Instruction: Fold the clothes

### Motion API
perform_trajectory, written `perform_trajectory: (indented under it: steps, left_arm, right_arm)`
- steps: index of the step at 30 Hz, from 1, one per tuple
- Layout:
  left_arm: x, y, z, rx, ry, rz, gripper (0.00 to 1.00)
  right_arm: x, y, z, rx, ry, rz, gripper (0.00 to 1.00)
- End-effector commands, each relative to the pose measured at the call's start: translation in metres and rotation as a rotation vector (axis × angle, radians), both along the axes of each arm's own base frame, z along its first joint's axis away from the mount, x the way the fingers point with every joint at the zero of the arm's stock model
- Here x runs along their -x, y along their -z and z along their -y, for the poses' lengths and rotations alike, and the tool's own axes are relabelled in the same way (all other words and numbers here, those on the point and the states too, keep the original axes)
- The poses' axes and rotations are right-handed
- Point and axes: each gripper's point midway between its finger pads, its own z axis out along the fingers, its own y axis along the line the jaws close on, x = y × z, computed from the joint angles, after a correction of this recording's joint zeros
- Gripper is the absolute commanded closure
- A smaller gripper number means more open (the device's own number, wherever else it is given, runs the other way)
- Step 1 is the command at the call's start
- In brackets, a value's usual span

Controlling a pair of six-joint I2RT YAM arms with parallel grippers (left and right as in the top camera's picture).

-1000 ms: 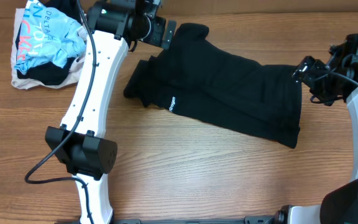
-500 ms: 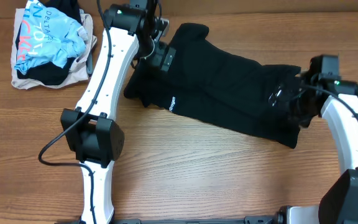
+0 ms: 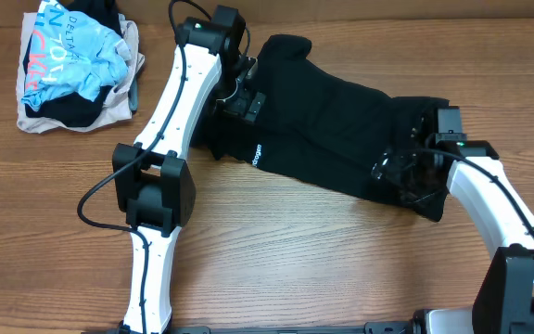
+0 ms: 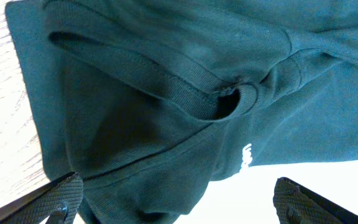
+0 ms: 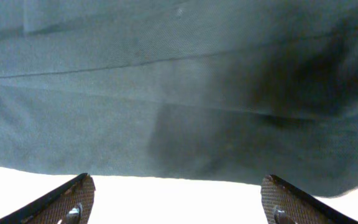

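Black garment [image 3: 332, 130] on table [image 3: 295, 264]; left gripper [image 3: 242, 96], right gripper [image 3: 402, 174] above

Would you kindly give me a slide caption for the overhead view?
Left gripper and right gripper, both open, poised over opposite ends of the black garment on the table.

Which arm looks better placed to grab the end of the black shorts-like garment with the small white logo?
Left, likely. The left fingers, open, hang over that end of the thin black garment; the white logo print shows in their wrist view. The right fingers, also open, are over the opposite end.
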Motion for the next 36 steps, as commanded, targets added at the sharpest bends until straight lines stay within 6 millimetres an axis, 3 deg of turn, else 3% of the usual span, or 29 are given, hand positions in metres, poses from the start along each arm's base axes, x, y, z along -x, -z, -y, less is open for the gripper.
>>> perform_trajectory:
  steps: [1,10,16,24,30,36]
  left_arm:
    - [0.001,0.017,0.004,-0.009,0.023,-0.029,0.0]
    - [0.002,0.045,0.003,-0.026,0.03,-0.082,0.0]
    - [-0.008,0.048,0.006,-0.014,0.03,-0.042,0.0]
    - [-0.015,0.054,0.009,-0.007,0.03,-0.019,0.03]
    - [-0.007,0.066,0.006,-0.021,0.029,-0.054,0.05]
    - [0.02,0.1,-0.004,-0.057,0.026,-0.16,0.09]
  right_arm:
    - [0.004,0.006,-0.007,-0.004,-0.003,-0.007,0.11]
    - [0.009,0.014,-0.007,0.02,-0.005,-0.016,0.11]
    - [0.019,0.031,-0.006,0.022,0.01,-0.026,0.11]
    - [0.008,0.048,0.006,0.092,0.029,0.066,0.12]
    - [0.004,0.048,0.007,0.096,0.032,0.091,0.13]
    - [0.011,0.05,0.008,0.098,0.031,0.061,0.13]
